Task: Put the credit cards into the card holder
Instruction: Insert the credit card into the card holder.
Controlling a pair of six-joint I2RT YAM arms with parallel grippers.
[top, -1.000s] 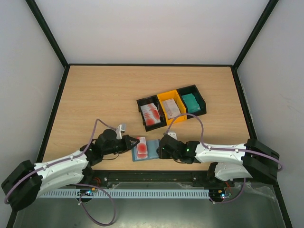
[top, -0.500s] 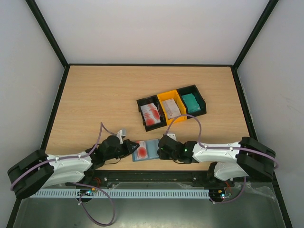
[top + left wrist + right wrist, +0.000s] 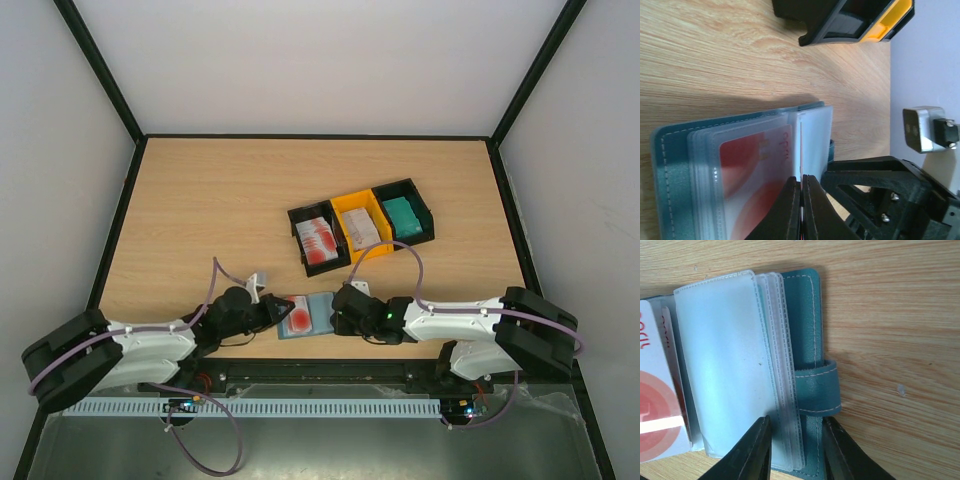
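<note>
The card holder [image 3: 318, 316] lies open and flat close to the near edge of the surface [image 3: 220, 220], about midway along it, between our two arms. A red-and-white card [image 3: 298, 318] rests on the holder's left half, partly under its clear sleeves [image 3: 720, 365]. Our left jaws are clenched on another card, and only a thin red line shows between them. Our right jaws stand partly apart over the holder's right edge, one on the sleeves and one on the teal cover beside the clasp tab [image 3: 817, 390]. They grasp nothing that we can see.

Farther back, right of centre, three bins stand touching in a row. The left black bin [image 3: 292, 222] holds more red-and-white cards [image 3: 317, 241]. The yellow bin [image 3: 352, 200] holds whitish cards [image 3: 361, 229]. The right black bin [image 3: 425, 225] holds a green-teal stack [image 3: 402, 215].
</note>
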